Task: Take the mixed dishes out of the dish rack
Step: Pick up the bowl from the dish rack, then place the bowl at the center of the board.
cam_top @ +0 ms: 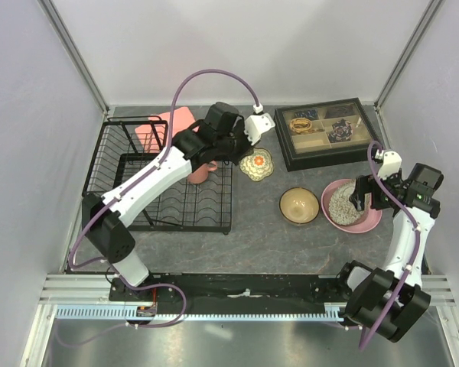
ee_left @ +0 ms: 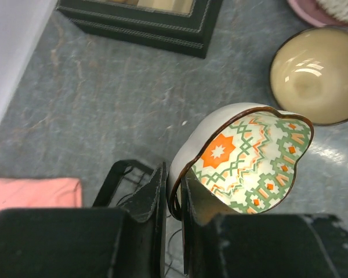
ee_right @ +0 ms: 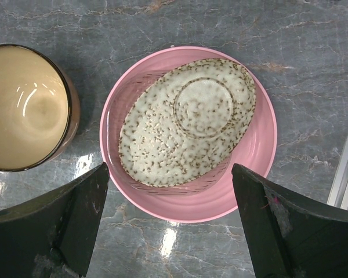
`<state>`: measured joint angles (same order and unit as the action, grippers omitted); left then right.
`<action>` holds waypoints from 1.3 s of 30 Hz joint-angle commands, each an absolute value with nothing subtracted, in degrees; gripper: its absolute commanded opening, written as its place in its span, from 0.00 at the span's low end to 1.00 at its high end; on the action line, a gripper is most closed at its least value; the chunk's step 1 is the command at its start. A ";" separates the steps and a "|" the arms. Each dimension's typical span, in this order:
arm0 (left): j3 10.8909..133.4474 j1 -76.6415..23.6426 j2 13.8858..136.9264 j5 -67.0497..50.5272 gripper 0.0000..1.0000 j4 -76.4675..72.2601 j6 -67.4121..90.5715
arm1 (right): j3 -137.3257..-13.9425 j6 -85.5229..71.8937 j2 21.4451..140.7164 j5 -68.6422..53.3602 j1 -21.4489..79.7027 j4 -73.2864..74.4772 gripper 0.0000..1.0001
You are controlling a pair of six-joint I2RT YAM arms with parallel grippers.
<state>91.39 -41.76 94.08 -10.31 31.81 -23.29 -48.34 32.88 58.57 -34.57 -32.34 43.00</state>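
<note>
Dishes partly unloaded from the dish rack (cam_top: pixel 183 210), which stands at the left of the grey surface (cam_top: pixel 260 237). We see the left hand (ee_left: pixel 175 197) reaching past the rack's right edge, its fingers (ee_left: pixel 155 200) clamped together on the rim of the small white bowl with floral-patterned inside (ee_left: pixel 249 162). That bowl is held tilted on its edge, patterned face open to the wrist camera, over the surface between the rack and the black compartmented tray of trinkets (cam_top: pixel 333 159). Its lower edge does not touch the surface.

We find the pink handled mug (cam_top: pixel 199 174) at the rack's far right side, partly hidden under the left arm. A pink folded cloth (cam_top: pixel 157 130) lies behind the rack.

At the right, the large pink round plate (ee_right: pixel 191 205) lies flat on the surface. The grey speckled bowl (ee_right: pixel 188 121) rests upside down on it, foot ring up, leaning toward one side of the plate. The right hand (ee_right: pixel 168 174) hovers above this pair with its fingers wide apart, gripping nothing. Just beside the plate, on its left in the overhead view, a beige-glazed bowl (cam_top: pixel 299 205) sits upright on the surface, apart from the plate.
</note>
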 commanded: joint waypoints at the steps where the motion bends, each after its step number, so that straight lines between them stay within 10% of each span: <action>1: 99.48 -43.50 96.05 -17.57 0.02 34.28 -16.44 | -48.08 33.66 57.04 -35.60 -33.22 42.89 0.95; 39: 128.41 -53.44 133.15 -25.05 0.02 45.70 -19.86 | -47.46 34.10 57.83 -35.95 -34.54 42.28 0.95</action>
